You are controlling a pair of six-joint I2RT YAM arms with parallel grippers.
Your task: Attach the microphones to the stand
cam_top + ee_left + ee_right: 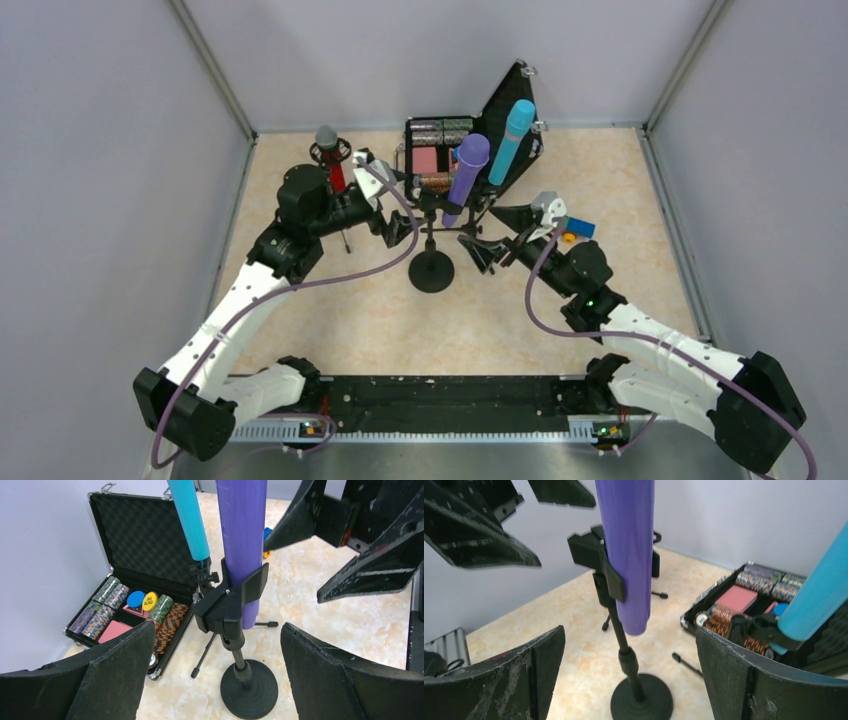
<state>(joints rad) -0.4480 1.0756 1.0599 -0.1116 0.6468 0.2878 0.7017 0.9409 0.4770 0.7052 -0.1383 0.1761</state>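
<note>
The purple microphone (pixel 466 175) sits upright in the clip of the black round-base stand (pixel 431 272). The light blue microphone (pixel 511 140) is held in a second clip just behind it. The red microphone (pixel 334 172) with a silver head stands upright at the back left, behind my left arm. My left gripper (pixel 400 228) and right gripper (pixel 497 232) are both open and empty, one on each side of the stand's pole. The left wrist view shows the purple microphone (pixel 241 540), its clip (pixel 230 600) and the base (pixel 249 687). The right wrist view shows the same microphone (pixel 626 555) and base (pixel 641 700).
An open black case of poker chips (pixel 440 150) stands behind the stand, its lid (pixel 505 105) raised. A small toy-brick car (pixel 574 230) lies by my right wrist. Thin tripod legs (pixel 205 655) spread on the floor near the base. Grey walls close in three sides.
</note>
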